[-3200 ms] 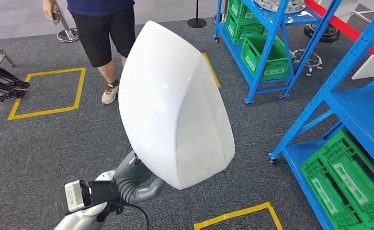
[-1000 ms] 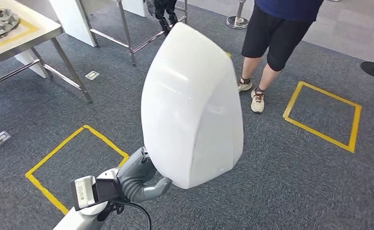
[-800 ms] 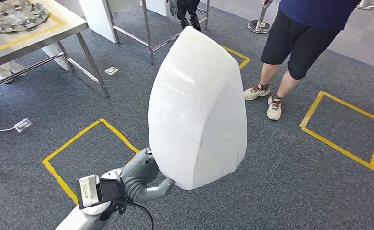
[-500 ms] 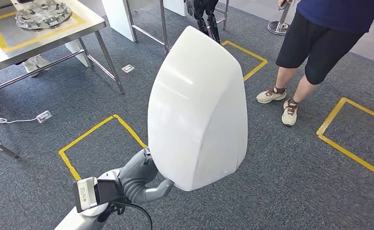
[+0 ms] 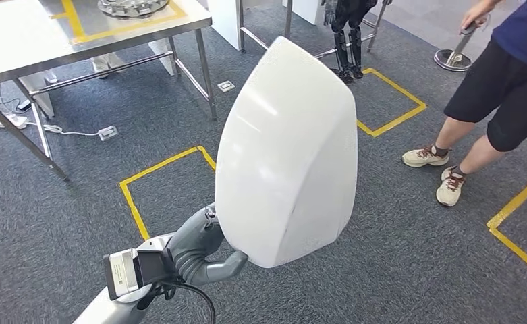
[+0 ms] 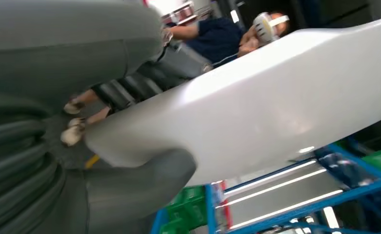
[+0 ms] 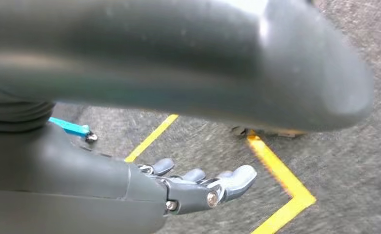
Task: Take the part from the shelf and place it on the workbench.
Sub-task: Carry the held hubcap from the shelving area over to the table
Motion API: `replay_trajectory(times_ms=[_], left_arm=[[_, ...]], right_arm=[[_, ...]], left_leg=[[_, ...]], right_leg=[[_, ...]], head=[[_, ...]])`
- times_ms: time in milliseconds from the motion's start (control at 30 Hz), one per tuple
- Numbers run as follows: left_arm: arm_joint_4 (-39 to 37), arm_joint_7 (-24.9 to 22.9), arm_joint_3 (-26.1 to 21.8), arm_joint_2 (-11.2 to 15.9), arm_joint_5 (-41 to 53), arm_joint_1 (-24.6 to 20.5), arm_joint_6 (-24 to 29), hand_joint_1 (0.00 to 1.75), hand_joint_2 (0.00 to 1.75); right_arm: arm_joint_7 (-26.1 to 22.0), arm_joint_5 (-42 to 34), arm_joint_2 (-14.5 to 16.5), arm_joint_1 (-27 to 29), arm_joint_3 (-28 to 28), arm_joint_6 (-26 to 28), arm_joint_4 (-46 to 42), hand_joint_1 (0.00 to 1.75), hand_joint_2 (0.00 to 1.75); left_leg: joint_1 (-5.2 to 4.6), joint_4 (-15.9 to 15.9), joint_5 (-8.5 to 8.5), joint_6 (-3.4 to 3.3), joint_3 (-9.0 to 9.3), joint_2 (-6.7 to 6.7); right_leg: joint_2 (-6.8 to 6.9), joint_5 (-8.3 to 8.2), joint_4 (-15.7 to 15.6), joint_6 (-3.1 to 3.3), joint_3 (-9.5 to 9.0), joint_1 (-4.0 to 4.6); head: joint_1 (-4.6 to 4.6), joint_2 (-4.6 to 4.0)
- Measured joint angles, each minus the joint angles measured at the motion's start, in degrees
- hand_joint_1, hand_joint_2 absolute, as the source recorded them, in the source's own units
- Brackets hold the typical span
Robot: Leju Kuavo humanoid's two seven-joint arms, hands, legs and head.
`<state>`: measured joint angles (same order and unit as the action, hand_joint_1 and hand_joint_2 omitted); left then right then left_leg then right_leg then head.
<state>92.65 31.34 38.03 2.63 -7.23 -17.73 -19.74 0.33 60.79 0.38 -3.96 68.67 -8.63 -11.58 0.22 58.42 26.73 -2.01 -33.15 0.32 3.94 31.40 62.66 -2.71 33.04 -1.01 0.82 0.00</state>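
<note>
I've turned toward the workbench [image 5: 78, 40]; my left hand [image 5: 196, 253] grips the white shell part [image 5: 284, 152], right hand [image 7: 198, 187] loosely open, empty.

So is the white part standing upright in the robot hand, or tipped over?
Upright, roughly: the white part stands on end, narrow end up, leaning slightly, with the left robot hand gripping its lower edge above the carpet.

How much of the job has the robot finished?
Picking up looks done: the left hand holds the big white part off the floor. Right now it is carrying it. Left to do: reach the workbench ahead and set the part on it.
</note>
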Motion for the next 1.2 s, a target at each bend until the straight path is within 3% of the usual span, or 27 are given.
replay_trajectory(times_ms=[33, 67, 100, 133, 167, 200, 267, 333, 400, 467, 533, 600, 633, 667, 733, 800, 833, 900, 933, 1000, 1033, 1067, 1133, 1167, 1200], left_arm=[[-0.06, -0.02, 0.05, -0.09, 0.00, -0.06, -0.03, 1.75, 1.75], [-0.16, -0.05, 0.11, -0.16, 0.01, -0.09, -0.07, 1.75, 1.75], [-0.30, -0.08, 0.16, -0.18, 0.01, -0.07, -0.10, 1.75, 1.75], [-0.43, -0.09, 0.22, -0.18, 0.02, -0.06, -0.12, 1.75, 1.75], [-0.54, -0.11, 0.28, -0.19, 0.02, -0.06, -0.13, 1.75, 1.75], [-0.60, -0.11, 0.34, -0.20, 0.02, -0.08, -0.13, 1.75, 1.75], [-0.65, -0.11, 0.43, -0.26, 0.02, -0.12, -0.14, 1.75, 1.75], [-0.70, -0.11, 0.48, -0.34, 0.02, -0.19, -0.16, 1.75, 1.75], [-0.73, -0.11, 0.50, -0.32, 0.02, -0.22, -0.22, 1.75, 1.75], [-0.75, -0.12, 0.53, -0.23, 0.01, -0.35, -0.37, 1.75, 1.75], [-0.80, -0.14, 0.59, -0.20, 0.00, -0.54, -0.56, 1.75, 1.75], [-0.98, -0.22, 0.70, -0.17, -0.01, -0.59, -0.72, 1.75, 1.75], [-1.11, -0.26, 0.76, -0.14, -0.01, -0.58, -0.76, 1.75, 1.75], [-1.23, -0.30, 0.81, -0.11, -0.01, -0.57, -0.80, 1.75, 1.75], [-1.34, -0.31, 0.93, -0.10, -0.01, -0.60, -0.82, 1.75, 1.75], [-1.36, -0.30, 1.05, -0.13, -0.01, -0.70, -0.83, 1.75, 1.75], [-1.36, -0.29, 1.09, -0.15, -0.02, -0.74, -0.82, 1.75, 1.75], [-1.37, -0.29, 1.15, -0.16, -0.03, -0.78, -0.82, 1.75, 1.75], [-1.35, -0.28, 1.16, -0.17, -0.03, -0.79, -0.82, 1.75, 1.75], [-1.32, -0.28, 1.19, -0.30, -0.04, -0.94, -0.83, 1.75, 1.75], [-1.31, -0.27, 1.20, -0.41, -0.05, -1.02, -0.85, 1.75, 1.75], [-1.34, -0.29, 1.21, -0.49, -0.06, -1.08, -0.87, 1.75, 1.75], [-1.45, -0.30, 1.25, -0.55, -0.07, -1.08, -0.95, 1.75, 1.75], [-1.50, -0.31, 1.25, -0.55, -0.07, -1.07, -0.98, 1.75, 1.75], [-1.53, -0.31, 1.25, -0.55, -0.07, -1.06, -1.01, 1.75, 1.75]], right_arm=[[0.08, -0.08, 0.00, 0.07, 0.00, 0.07, 0.00, 0.00, 0.00], [0.12, -0.15, -0.01, 0.23, 0.00, 0.13, 0.00, 0.00, 0.00], [0.09, -0.18, -0.01, 0.40, 0.00, 0.18, 0.00, 0.00, 0.00], [0.02, -0.19, -0.01, 0.54, 0.00, 0.20, 0.00, 0.00, 0.00], [-0.04, -0.20, -0.01, 0.60, 0.00, 0.18, 0.00, 0.00, 0.00], [-0.09, -0.19, -0.01, 0.62, 0.00, 0.16, 0.00, 0.00, 0.00], [-0.11, -0.19, -0.01, 0.60, 0.00, 0.15, 0.00, 0.00, 0.00], [-0.09, -0.14, 0.00, 0.61, 0.00, 0.15, 0.00, 0.00, 0.00], [-0.07, -0.07, 0.02, 0.56, 0.00, 0.15, 0.00, 0.00, 0.00], [-0.05, -0.09, 0.03, 0.44, 0.00, 0.16, 0.00, 0.00, 0.00], [0.04, -0.17, 0.04, 0.53, 0.00, 0.16, 0.00, 0.00, 0.00], [0.10, -0.22, 0.04, 0.80, 0.00, 0.19, 0.00, 0.00, 0.00], [0.10, -0.22, 0.05, 0.85, 0.00, 0.19, 0.00, 0.00, 0.00], [0.09, -0.23, 0.07, 0.83, 0.00, 0.19, 0.00, 0.00, 0.00], [0.09, -0.23, 0.20, 0.70, 0.00, 0.17, 0.00, 0.00, 0.00], [0.09, -0.23, 0.32, 0.63, 0.00, 0.17, 0.00, 0.00, 0.00], [0.09, -0.23, 0.34, 0.62, 0.00, 0.17, 0.00, 0.00, 0.00], [0.09, -0.23, 0.37, 0.54, 0.00, 0.20, 0.00, 0.00, 0.00], [0.08, -0.23, 0.37, 0.44, 0.00, 0.21, 0.00, 0.00, 0.00], [0.08, -0.28, 0.39, 0.31, 0.00, 0.21, 0.00, 0.00, 0.00], [0.08, -0.32, 0.39, 0.36, 0.00, 0.22, 0.00, 0.00, 0.00], [0.09, -0.35, 0.39, 0.49, 0.00, 0.24, 0.00, 0.00, 0.00], [0.10, -0.38, 0.39, 0.79, 0.00, 0.29, 0.00, 0.00, 0.00], [0.09, -0.38, 0.40, 0.85, 0.00, 0.31, 0.00, 0.00, 0.00], [0.08, -0.38, 0.40, 0.85, 0.00, 0.31, 0.00, 0.00, 0.00]], left_leg=[[0.03, 0.00, -0.10, -0.16, -0.09, -0.67], [0.03, 0.04, -0.17, -0.26, -0.21, -1.40], [0.01, 0.11, -0.20, -0.30, -0.30, -2.23], [-0.01, 0.21, -0.22, -0.30, -0.36, -3.05], [-0.01, 0.34, -0.22, -0.27, -0.40, -3.89], [0.00, 0.48, -0.22, -0.19, -0.40, -4.68], [0.01, 0.71, -0.24, 0.21, -0.54, -6.10], [0.09, 0.69, -0.41, 0.98, -0.91, -7.31], [0.26, 0.37, -0.71, 1.90, -1.26, -8.34], [0.17, 1.55, 0.23, 2.53, -2.02, -6.23], [0.05, 7.15, 3.70, 2.91, -4.62, -2.45], [0.19, 14.75, 7.15, 3.29, -8.12, -1.08], [0.27, 16.62, 7.52, 3.44, -8.88, -0.90], [0.33, 16.15, 6.76, 3.53, -8.44, -0.68], [0.35, 9.10, 3.29, 3.48, -4.36, 1.03], [0.19, 2.34, 1.09, 2.77, -0.68, 3.56], [0.07, 0.87, 0.78, 2.30, 0.02, 4.18], [-0.09, 0.59, 0.67, 1.42, -0.16, 3.03], [-0.03, 0.47, 0.49, 1.04, -0.22, 2.33], [0.26, 0.17, 0.06, 0.29, -0.30, 1.01], [0.40, 0.10, -0.09, 0.01, -0.39, 0.34], [0.41, 0.12, -0.17, -0.17, -0.53, -0.38], [0.39, 0.23, -0.26, -0.26, -0.76, -2.06], [0.40, 0.31, -0.31, -0.21, -0.82, -2.91], [0.42, 0.39, -0.36, -0.11, -0.83, -3.74]], right_leg=[[-1.91, 1.88, 3.59, -0.22, 1.66, -0.10], [-2.97, 3.55, 7.48, -0.36, 3.61, -0.12], [-3.41, 4.38, 10.42, -0.44, 5.21, -0.10], [-3.57, 4.13, 11.56, -0.43, 5.98, -0.08], [-3.71, 2.73, 10.42, -0.36, 5.68, -0.08], [-4.12, 0.59, 7.22, -0.24, 4.33, -0.13], [-6.91, -2.71, -0.55, 0.02, 0.92, -0.30], [-8.68, -3.46, -4.08, 0.35, -0.52, -0.24], [-7.53, -3.65, -4.39, 1.03, -0.58, -0.10], [-6.09, -3.97, -4.88, 1.93, -0.77, -0.19], [-4.39, -4.05, -5.14, 2.56, -0.86, -0.16], [-2.52, -3.96, -5.11, 2.76, -0.81, -0.05], [-1.58, -3.93, -5.10, 2.76, -0.80, -0.03], [-0.72, -3.89, -5.08, 2.71, -0.83, -0.03], [0.76, -3.71, -4.96, 2.45, -1.03, 0.00], [1.96, -3.36, -4.72, 1.87, -1.32, 0.31], [2.52, -3.24, -4.64, 1.53, -1.45, 0.47], [3.71, -3.17, -4.72, 0.87, -1.75, 0.50], [3.35, -3.01, -4.62, 0.46, -1.84, 0.34], [0.29, -1.16, -2.26, -0.20, -0.92, 0.00], [-1.75, 0.63, 0.72, -0.45, 0.45, -0.13], [-2.96, 2.66, 4.64, -0.54, 2.35, -0.14], [-3.58, 4.92, 11.16, -0.64, 5.62, -0.11], [-3.63, 4.39, 11.66, -0.61, 5.95, -0.14], [-3.78, 2.78, 9.81, -0.54, 5.13, -0.21]], head=[[-0.22, 0.00], [-0.40, 0.00], [-0.52, 0.00], [-0.59, 0.00], [-0.64, 0.00], [-0.70, 0.00], [-0.81, 0.00], [-0.87, 0.00], [-0.88, -0.01], [-0.66, -0.01], [-0.26, 0.00], [-0.05, 0.00], [-0.03, 0.00], [0.00, 0.00], [0.09, 0.00], [0.18, 0.00], [0.16, 0.00], [0.06, 0.00], [0.01, 0.00], [-0.21, 0.00], [-0.41, 0.00], [-0.57, 0.00], [-0.77, 0.00], [-0.83, 0.00], [-0.90, 0.00]])
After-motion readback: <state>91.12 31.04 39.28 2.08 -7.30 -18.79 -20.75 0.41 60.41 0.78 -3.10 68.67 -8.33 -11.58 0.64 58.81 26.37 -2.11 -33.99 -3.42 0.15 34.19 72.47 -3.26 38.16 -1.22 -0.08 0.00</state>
